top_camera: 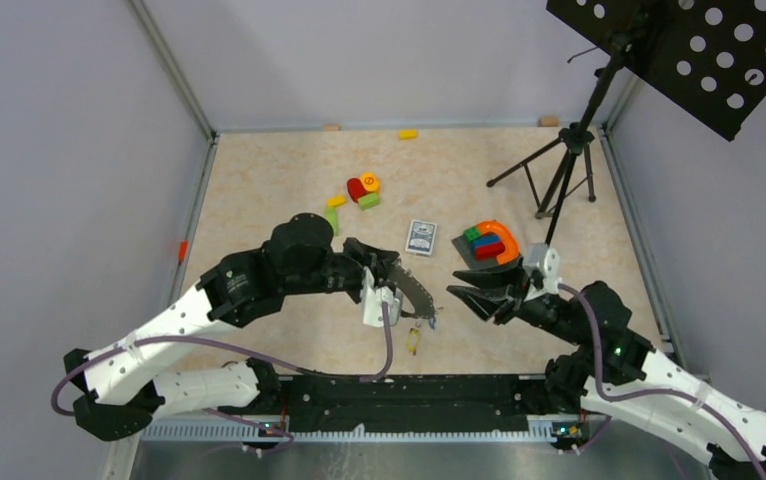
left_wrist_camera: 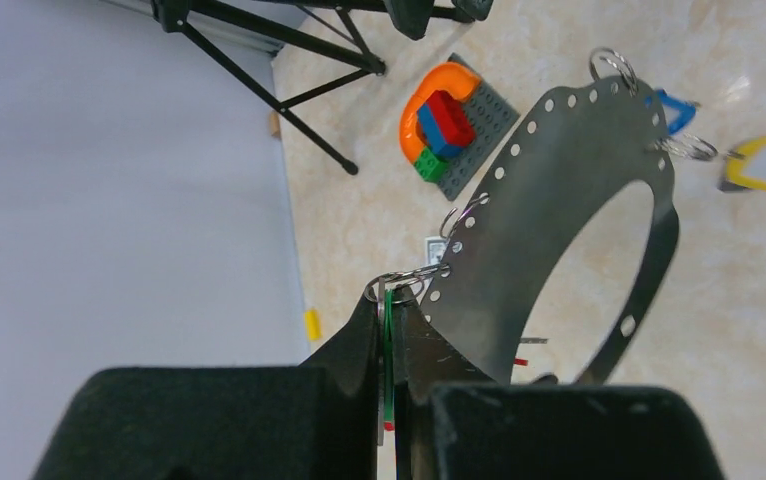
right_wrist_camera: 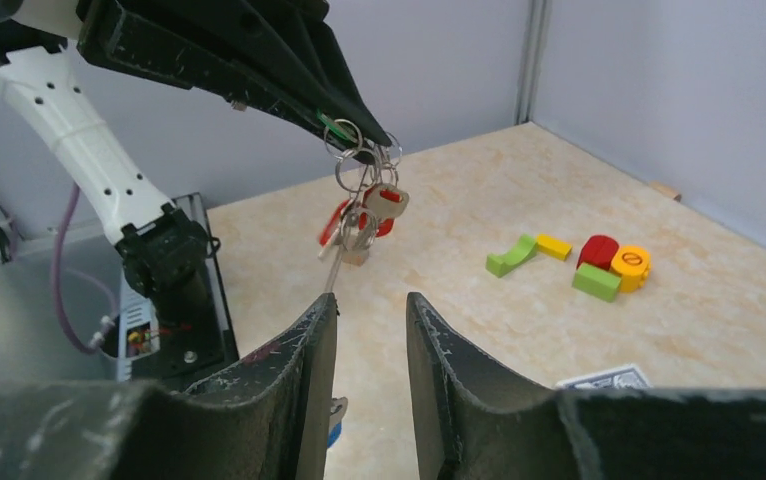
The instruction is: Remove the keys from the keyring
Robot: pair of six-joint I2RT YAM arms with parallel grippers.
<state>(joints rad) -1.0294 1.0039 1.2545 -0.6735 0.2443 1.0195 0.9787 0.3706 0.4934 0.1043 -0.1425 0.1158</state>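
keyring (left_wrist_camera: 559, 150) hangs above the table (top_camera: 289, 180) from my left gripper (left_wrist_camera: 391, 300), pinched shut on what looks like a green-tagged key (left_wrist_camera: 388, 350) at its rim. right gripper (right_wrist_camera: 371, 305), fingers apart, sits to the right of the dangling keys (right_wrist_camera: 364, 215); i would move left, close on one key only, and pull steadily.

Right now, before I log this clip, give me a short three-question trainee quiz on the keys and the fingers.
1. True or false: the right fingers are clamped on a key.
2. Which tag colour shows pinched between the left fingers? A blue, B green, C yellow.
3. Fill in: the orange arch block sits on a grey ____.
Key: 1 false, they stand apart and empty; 2 B, the green tag; 3 baseplate.
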